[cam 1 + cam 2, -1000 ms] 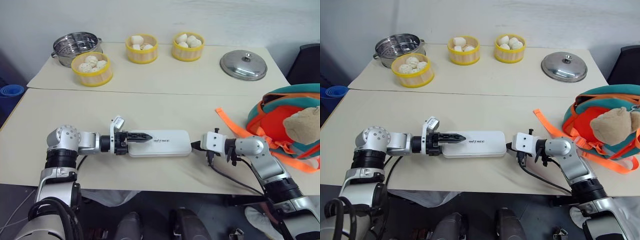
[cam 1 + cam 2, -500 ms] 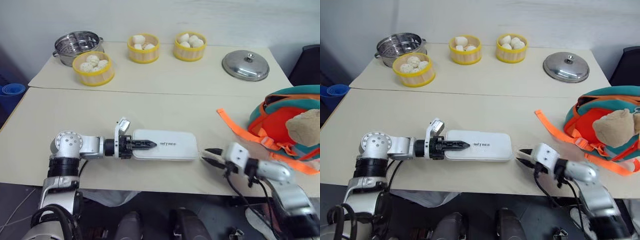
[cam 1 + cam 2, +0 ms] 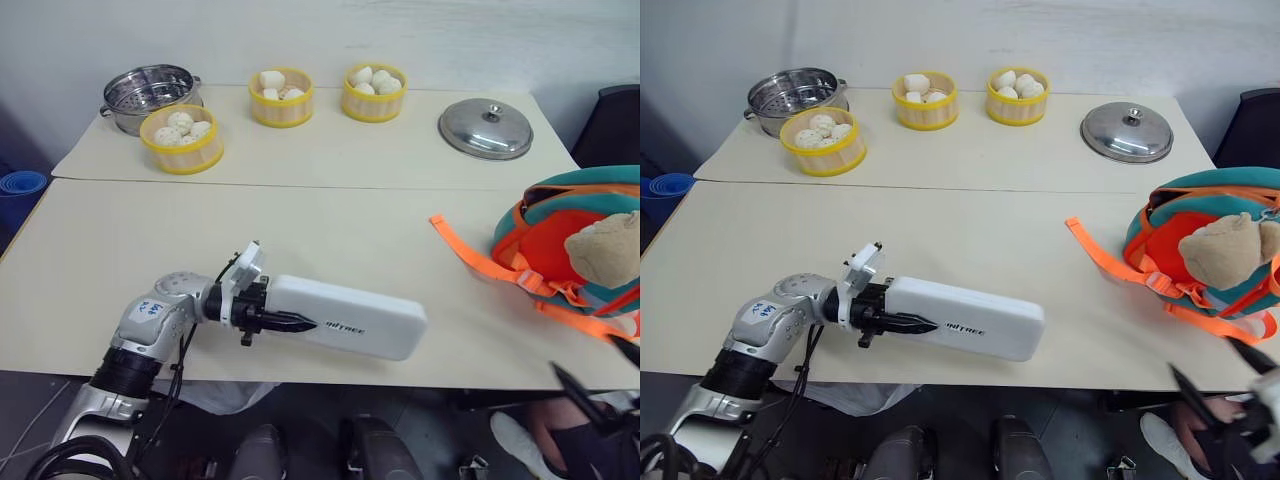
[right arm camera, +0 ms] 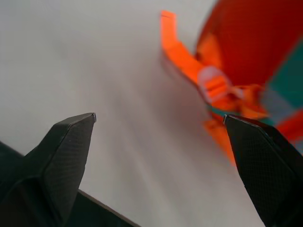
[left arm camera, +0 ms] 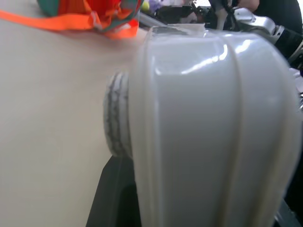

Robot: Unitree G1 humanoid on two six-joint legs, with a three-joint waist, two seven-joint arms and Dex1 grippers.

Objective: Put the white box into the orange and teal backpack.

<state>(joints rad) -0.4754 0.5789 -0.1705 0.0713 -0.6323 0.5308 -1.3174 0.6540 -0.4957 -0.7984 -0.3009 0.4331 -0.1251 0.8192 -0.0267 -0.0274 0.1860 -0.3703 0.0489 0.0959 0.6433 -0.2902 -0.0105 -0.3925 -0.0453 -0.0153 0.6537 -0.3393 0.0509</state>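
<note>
Now holding the white box (image 3: 345,318) by one end in the left gripper (image 3: 268,318), clamped shut on it.
From the head views: long axis running from about 10 o'clock to 4 o'clock, free end aimed toward 4 o'clock, backpack (image 3: 560,235) well apart at 3 o'clock beside the table (image 3: 330,225) edge. Right gripper (image 3: 1225,375) low at 5 o'clock, jaws wide, empty. From the left wrist view: box face close up, orange straps beyond. From the right wrist view: spread fingertips (image 4: 71,142), backpack ahead. Likely risks: single-ended grip letting the long box sag or twist loose; box catching on the backpack's strap or opening.
</note>
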